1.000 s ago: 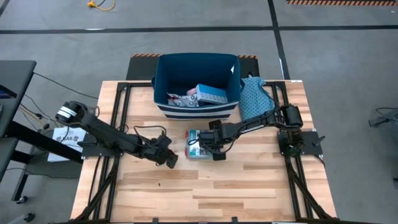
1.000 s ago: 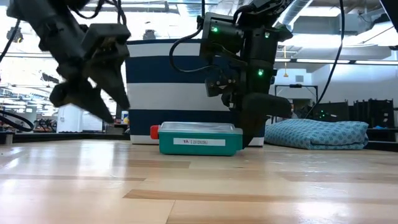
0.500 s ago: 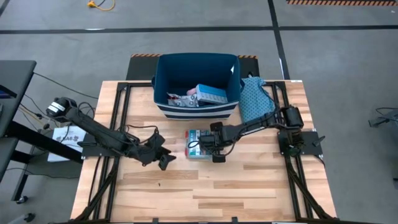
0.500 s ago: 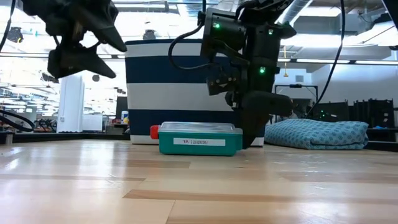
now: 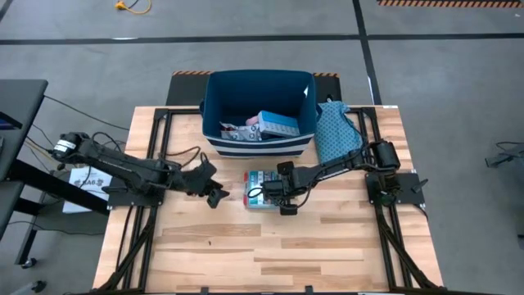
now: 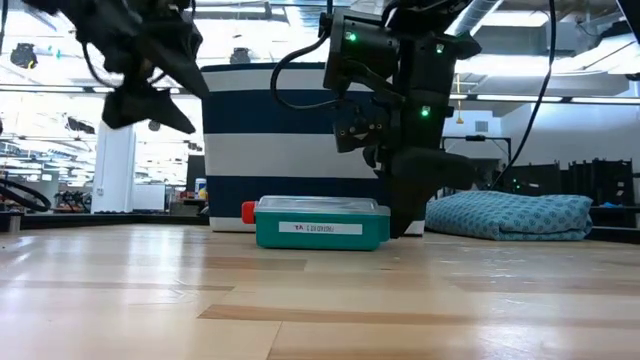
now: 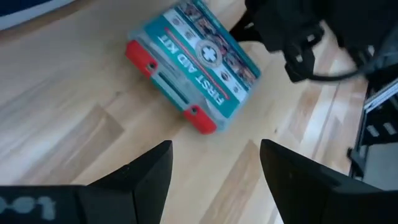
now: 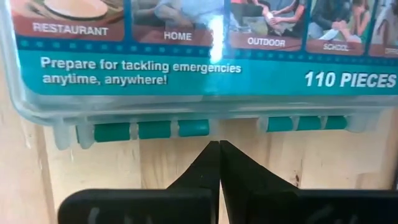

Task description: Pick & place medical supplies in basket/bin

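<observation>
The teal-and-red first aid kit point(image 5: 260, 190) lies flat on the wooden table in front of the navy striped bin point(image 5: 211, 106). It also shows in the low view point(image 6: 320, 222) and the left wrist view point(image 7: 196, 62). My right gripper point(image 8: 219, 148) is shut and low at the kit's right side point(image 5: 283, 198), its tips by the hinged edge. My left gripper point(image 5: 213, 187) is open, raised above the table left of the kit point(image 6: 165, 95). A light blue item point(image 5: 277, 123) and a white packet point(image 5: 233, 129) lie inside the bin. My right gripper's shut fingertips point(image 8: 214, 155) point nearly straight down at the kit's hinged long edge point(image 8: 193, 129), between its two groups of hinges. Whether they touch that edge I cannot tell. The kit lies flat on the table.
The teal patterned cloth bag point(image 5: 334, 131) lies right of the bin, behind my right arm point(image 6: 510, 215). The bin's striped wall point(image 6: 270, 150) stands just behind the kit. Bare wood point(image 5: 270, 246) stretches along the table's near half.
My left gripper has risen from near the table top and drawn back toward the table's left and far side, away from the kit, staying open. The kit and my right gripper have kept their places.
</observation>
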Available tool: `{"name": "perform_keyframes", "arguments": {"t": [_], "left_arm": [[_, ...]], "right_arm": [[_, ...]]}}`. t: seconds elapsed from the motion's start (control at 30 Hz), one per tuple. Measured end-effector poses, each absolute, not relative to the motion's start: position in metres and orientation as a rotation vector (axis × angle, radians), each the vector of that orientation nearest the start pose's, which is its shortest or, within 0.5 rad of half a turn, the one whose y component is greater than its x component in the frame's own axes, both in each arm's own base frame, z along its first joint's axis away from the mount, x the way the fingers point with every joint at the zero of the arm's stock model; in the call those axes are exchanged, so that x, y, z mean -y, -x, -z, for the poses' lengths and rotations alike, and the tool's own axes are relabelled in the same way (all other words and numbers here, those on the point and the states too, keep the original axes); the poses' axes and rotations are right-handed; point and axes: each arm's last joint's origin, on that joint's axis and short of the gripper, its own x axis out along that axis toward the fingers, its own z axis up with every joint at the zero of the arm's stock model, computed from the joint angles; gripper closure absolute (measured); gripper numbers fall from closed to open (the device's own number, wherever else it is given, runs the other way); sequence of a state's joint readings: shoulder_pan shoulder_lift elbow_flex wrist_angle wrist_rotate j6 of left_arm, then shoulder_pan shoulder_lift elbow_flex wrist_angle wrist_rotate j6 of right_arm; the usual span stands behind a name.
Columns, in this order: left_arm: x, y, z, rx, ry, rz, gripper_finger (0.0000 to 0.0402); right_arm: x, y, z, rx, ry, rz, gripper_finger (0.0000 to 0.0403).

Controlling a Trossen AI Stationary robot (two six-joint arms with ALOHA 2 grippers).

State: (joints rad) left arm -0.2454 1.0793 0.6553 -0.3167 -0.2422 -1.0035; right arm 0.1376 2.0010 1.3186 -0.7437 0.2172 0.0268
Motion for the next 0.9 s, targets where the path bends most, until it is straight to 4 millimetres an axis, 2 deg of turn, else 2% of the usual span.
{"name": "perform_keyframes", "arguments": {"t": [0.07, 0.2, 0.3, 0.4, 0.9], "left_arm": [[0.036, -0.209, -0.219, -0.629, 0.82, -0.329, 0.0171], [0.019, -0.204, -0.185, -0.525, 1.001, -0.237, 0.0171], [0.012, -0.194, -0.163, -0.403, 1.15, -0.203, 0.0171], [0.009, -0.185, -0.147, -0.362, 1.224, -0.225, 0.017], [-0.014, -0.2, -0.119, -0.403, 1.277, -0.291, 0.0142]], "right_arm": [[-0.044, -0.369, -0.141, -1.401, 0.235, 0.093, 0.0403], [-0.043, -0.369, -0.141, -1.406, 0.24, 0.102, 0.0403], [-0.043, -0.369, -0.141, -1.406, 0.239, 0.102, 0.0403], [-0.044, -0.369, -0.141, -1.405, 0.235, 0.105, 0.0403], [-0.033, -0.37, -0.141, -1.416, 0.261, 0.084, 0.0403]]}}
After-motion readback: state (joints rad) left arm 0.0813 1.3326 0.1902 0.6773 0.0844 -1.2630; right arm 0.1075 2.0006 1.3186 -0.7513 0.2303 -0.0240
